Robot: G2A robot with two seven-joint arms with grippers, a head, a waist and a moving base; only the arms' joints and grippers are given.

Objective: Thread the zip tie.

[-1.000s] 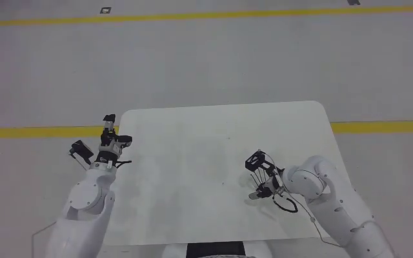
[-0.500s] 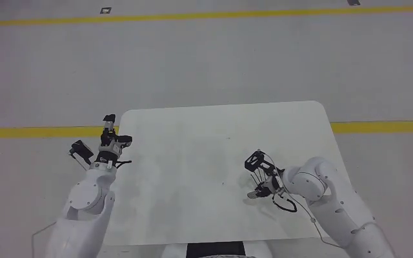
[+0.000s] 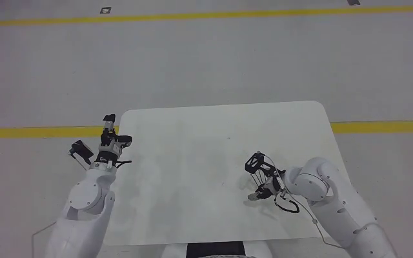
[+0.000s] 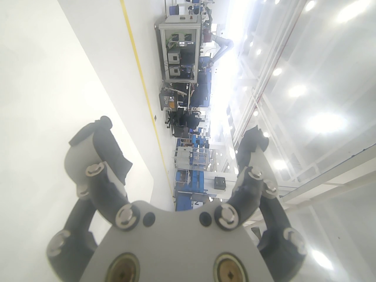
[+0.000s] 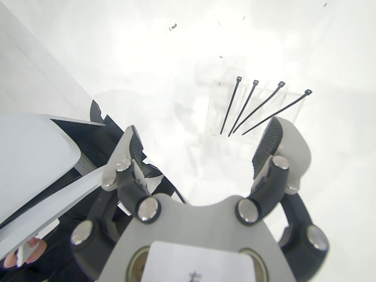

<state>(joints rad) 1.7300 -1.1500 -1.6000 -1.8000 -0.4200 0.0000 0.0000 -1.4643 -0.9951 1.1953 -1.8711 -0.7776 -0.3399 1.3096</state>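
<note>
Four zip ties point(image 5: 257, 108) — slotted in a clear rack point(image 5: 216, 101).

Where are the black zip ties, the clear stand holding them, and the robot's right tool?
zip ties point(image 5: 230, 105): right wrist view, mid-strap of one tie.
clear stand point(image 5: 216, 104): right wrist view, its side wall.
right tool point(image 5: 203, 126): right wrist view, midway between its fingertips.

White counter point(image 3: 226, 129) with rounded corners, surface plain and glossy. On its near right part stands a clear holder point(image 5: 216, 104), directly on the counter top. Four black zip ties point(image 5: 257, 108) sit in it, fanned out and tilted, heads up, tails down in the holder. A few tiny dark specks point(image 5: 173, 26) lie scattered on the counter farther out, apart from the holder.
</note>
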